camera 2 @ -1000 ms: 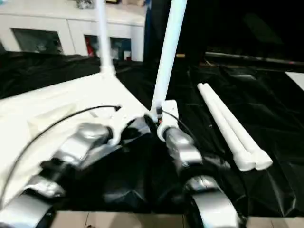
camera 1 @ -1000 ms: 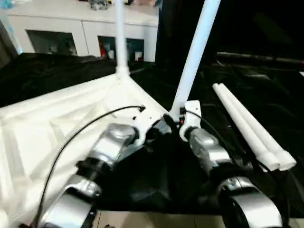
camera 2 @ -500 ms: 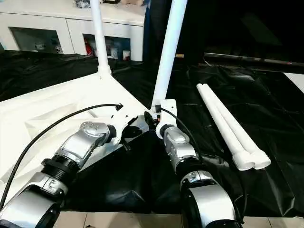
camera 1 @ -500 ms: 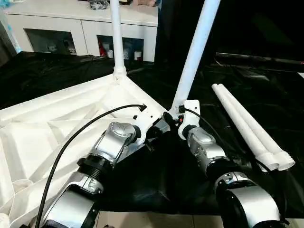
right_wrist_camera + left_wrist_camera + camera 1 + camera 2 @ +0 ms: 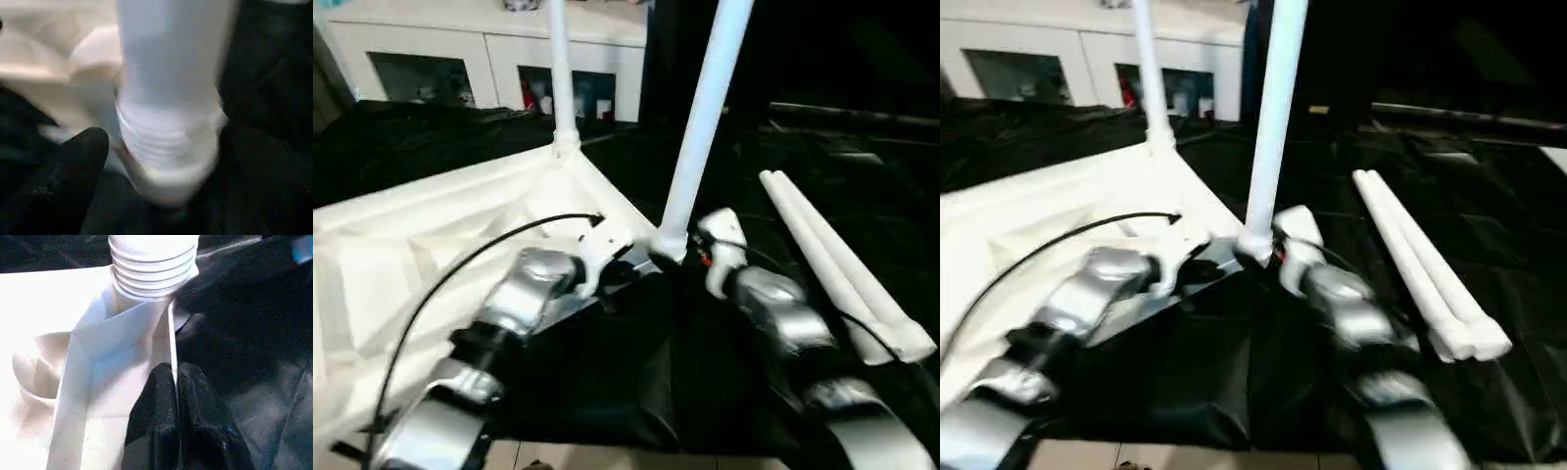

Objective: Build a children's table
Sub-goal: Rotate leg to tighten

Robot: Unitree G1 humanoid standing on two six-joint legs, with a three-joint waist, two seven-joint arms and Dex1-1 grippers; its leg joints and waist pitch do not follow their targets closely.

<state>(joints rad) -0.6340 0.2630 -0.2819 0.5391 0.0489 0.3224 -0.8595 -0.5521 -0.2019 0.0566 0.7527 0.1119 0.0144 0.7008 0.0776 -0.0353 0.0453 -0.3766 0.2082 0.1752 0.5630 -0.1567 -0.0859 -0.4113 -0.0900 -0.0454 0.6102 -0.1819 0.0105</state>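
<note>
A crinkled black plastic sheet (image 5: 607, 372) covers the work table; a low white cabinet with open shelves (image 5: 489, 59) stands far left.

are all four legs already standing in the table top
No, two legs stand in corner sockets of the table top, while two more legs lie side by side on the black cloth.

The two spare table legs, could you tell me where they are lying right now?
The two spare legs lie side by side on the black cloth at the robot's right, beyond its right forearm.
</note>
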